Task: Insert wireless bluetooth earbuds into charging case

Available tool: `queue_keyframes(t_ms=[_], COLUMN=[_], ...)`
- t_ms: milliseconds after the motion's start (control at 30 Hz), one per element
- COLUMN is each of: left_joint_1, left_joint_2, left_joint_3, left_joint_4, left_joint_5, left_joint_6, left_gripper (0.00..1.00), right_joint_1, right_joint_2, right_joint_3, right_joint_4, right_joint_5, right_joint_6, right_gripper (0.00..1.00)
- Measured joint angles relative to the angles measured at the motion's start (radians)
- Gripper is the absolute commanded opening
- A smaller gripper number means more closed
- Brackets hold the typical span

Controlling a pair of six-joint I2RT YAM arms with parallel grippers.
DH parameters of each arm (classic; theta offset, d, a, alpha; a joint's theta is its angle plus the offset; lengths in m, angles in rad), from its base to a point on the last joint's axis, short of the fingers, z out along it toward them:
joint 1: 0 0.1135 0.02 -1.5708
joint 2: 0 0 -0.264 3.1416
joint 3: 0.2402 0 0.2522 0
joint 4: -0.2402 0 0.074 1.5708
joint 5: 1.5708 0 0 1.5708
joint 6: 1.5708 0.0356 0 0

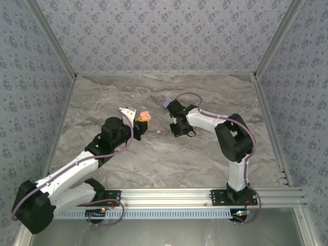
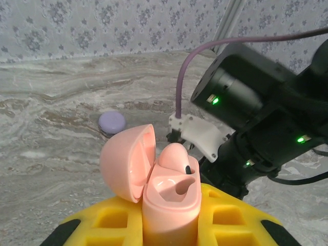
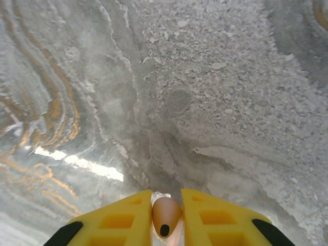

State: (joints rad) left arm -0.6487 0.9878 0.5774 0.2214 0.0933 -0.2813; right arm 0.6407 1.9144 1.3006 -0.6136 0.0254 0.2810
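My left gripper is shut on a pale pink charging case and holds it upright with its lid swung open to the left. One pale pink earbud sits in the far socket, and the near socket is hollow. From above, the case shows at the left gripper, just left of the right gripper. My right gripper is shut on a second pale pink earbud, pinched between its yellow fingers above the bare table.
A round purple disc lies on the grey marbled table behind the case, and it shows close to the right wrist from above. The right arm's black body hangs close to the case's right side. Patterned walls enclose the table.
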Motion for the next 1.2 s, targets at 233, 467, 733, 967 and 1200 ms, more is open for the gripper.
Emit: queue_keyframes(t_ms=[233,467,733,967,1200], left_joint_1=[-0.04,-0.042,-0.048,-0.068,-0.097], left_joint_2=[0.101,0.175,0.258,0.328,0.369], left_joint_3=[-0.027,-0.06,-0.095,-0.098,-0.098], left_joint_4=[0.113,0.233,0.378,0.511,0.614], left_joint_5=[0.016,0.024,0.027,0.031,0.031], left_joint_6=[-0.001,0.0,-0.001,-0.008,-0.008], left_gripper=[0.17,0.17,0.17,0.17,0.17], right_joint_1=[-0.027,-0.075,-0.122,-0.124,-0.12], right_joint_2=[-0.168,-0.324,-0.447,-0.546,-0.618], right_joint_3=[-0.105,-0.212,-0.245,-0.251,-0.251], right_joint_4=[0.118,0.203,0.256,0.301,0.347], right_joint_5=[-0.07,-0.147,-0.227,-0.286,-0.322], right_joint_6=[-0.004,-0.003,0.0,0.0,-0.005], right_gripper=[0.19,0.19,0.19,0.2,0.21])
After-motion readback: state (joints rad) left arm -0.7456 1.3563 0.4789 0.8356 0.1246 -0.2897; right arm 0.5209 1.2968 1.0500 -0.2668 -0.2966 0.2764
